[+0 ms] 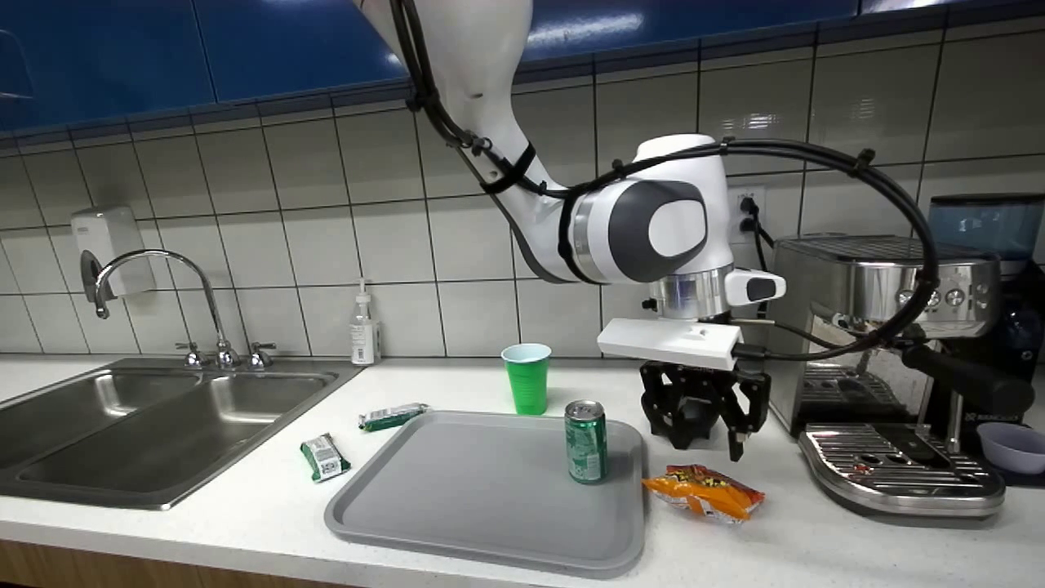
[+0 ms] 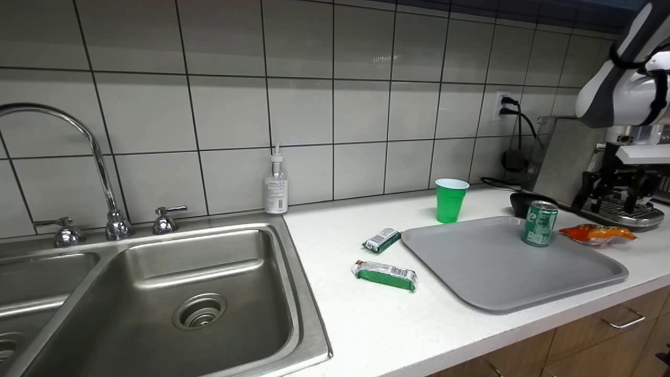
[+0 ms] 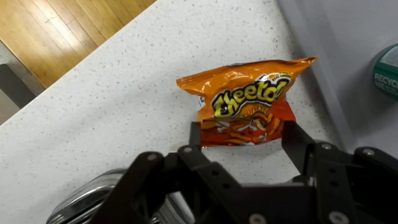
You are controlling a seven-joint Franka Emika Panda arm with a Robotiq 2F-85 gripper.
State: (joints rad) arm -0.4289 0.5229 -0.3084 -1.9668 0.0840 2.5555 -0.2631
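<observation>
Clearly, in an exterior view, the black two-fingered tool (image 1: 709,447) hangs over the right side of the white speckled table (image 1: 269,506), its jaws standing spread apart. Below and nearer lies the crinkled orange foil snack bag (image 1: 704,492), on the table just right of the flat grey rectangular tray (image 1: 457,498). A short green metal can (image 1: 586,445) stands upright on the tray's right part, and a tapered green plastic cup (image 1: 529,388) with a pale inside stands beyond the tray's far edge. Right of the tool is a boxy silver coffee machine (image 1: 869,388).

In an exterior view, a green-and-white wrapped bar (image 2: 386,275) lies left of the tray, with another green-and-white wrapped bar (image 2: 382,241) farther back, just beside the tray's far left corner. Left of them is the stainless-steel double sink (image 2: 306,303), with a clear pump bottle (image 2: 276,191) at its far right corner. The tool shows at the right edge, before the coffee machine, and the snack bag rests on the table right of the can.

In the wrist view, the tool's fingertips (image 3: 290,133) stand well apart, and the snack bag shows between and past them, its yellow "Cheetos" lettering up. One corner of it points at the tray's rim; whether they touch I cannot tell. The can is cut off by the right edge.
</observation>
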